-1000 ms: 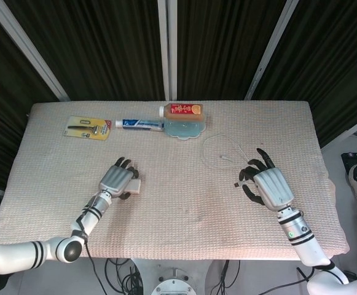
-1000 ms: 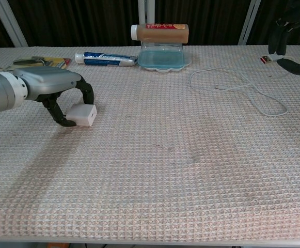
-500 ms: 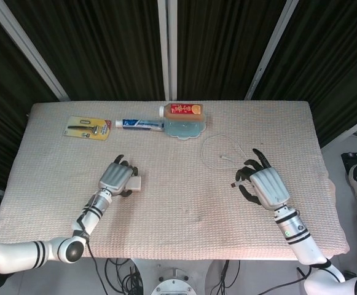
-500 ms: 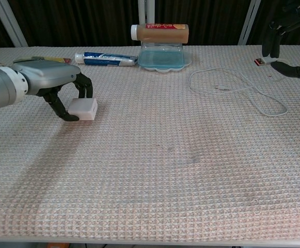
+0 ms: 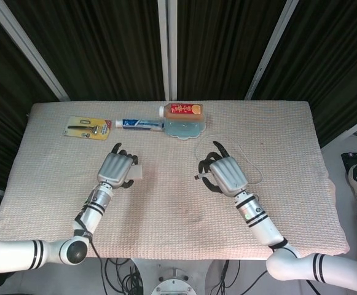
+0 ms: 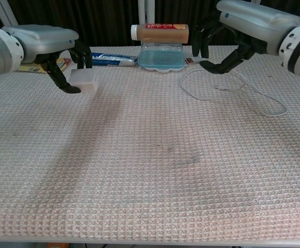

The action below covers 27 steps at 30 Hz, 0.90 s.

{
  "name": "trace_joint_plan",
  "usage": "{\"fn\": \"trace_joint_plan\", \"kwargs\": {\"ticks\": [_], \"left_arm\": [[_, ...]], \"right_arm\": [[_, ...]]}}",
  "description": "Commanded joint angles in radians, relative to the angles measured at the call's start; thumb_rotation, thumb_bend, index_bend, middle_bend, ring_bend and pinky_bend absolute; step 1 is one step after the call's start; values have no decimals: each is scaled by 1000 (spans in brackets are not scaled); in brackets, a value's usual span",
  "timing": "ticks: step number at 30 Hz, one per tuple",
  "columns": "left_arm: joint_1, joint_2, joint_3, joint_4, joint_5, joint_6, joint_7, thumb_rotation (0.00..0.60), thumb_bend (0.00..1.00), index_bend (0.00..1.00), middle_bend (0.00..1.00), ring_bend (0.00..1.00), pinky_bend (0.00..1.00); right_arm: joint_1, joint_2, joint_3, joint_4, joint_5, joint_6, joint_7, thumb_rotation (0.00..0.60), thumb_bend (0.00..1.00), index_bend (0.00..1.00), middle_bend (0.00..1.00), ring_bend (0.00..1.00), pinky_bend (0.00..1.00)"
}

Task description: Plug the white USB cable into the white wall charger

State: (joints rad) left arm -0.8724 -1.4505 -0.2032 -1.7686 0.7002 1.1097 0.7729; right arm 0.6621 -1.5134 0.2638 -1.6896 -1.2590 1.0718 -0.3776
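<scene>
Left to right. The razor pack (image 5: 88, 128) and toothpaste tube (image 5: 140, 123) lie at the far edge of the table (image 5: 178, 246); their print is too small to read. The left hand (image 5: 117, 169) pinches the white charger (image 6: 83, 80), lifted off the cloth. The bottle (image 6: 160, 32) has a red label, illegible, and rests on a blue dish (image 6: 164, 58). The right hand (image 5: 225, 175) pinches the cable's plug (image 6: 189, 60), the white cable (image 6: 253, 95) trailing on the cloth behind. Both parts appear grasped but well apart; aligning and inserting remain.
</scene>
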Motion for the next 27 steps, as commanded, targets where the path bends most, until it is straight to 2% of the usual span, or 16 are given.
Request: {"fn": "trace_joint_plan", "kwargs": {"ticks": [1, 6, 10, 20, 27], "left_arm": [[-20, 6, -24, -39, -44, 43, 33, 600, 222, 487, 480, 261, 95], [-46, 8, -46, -74, -104, 82, 70, 600, 217, 487, 480, 261, 100], [-66, -1, -60, -81, -144, 101, 87, 600, 213, 487, 480, 261, 111], [-118, -43, -98, -90, -236, 178, 141, 600, 211, 487, 481, 273, 134], [-143, -55, -122, -93, -275, 193, 142, 600, 211, 487, 483, 280, 138]], "right_arm": [[81, -121, 59, 53, 128, -16, -126, 600, 385, 641, 519, 292, 26], [155, -225, 94, 93, 230, 21, -270, 600, 385, 641, 521, 292, 25], [200, -283, 132, 122, 294, 47, -321, 600, 385, 641, 521, 292, 24], [288, -382, 200, 220, 395, 87, -351, 600, 386, 641, 521, 292, 15], [315, -418, 209, 261, 422, 100, -339, 600, 391, 641, 522, 292, 15]]}}
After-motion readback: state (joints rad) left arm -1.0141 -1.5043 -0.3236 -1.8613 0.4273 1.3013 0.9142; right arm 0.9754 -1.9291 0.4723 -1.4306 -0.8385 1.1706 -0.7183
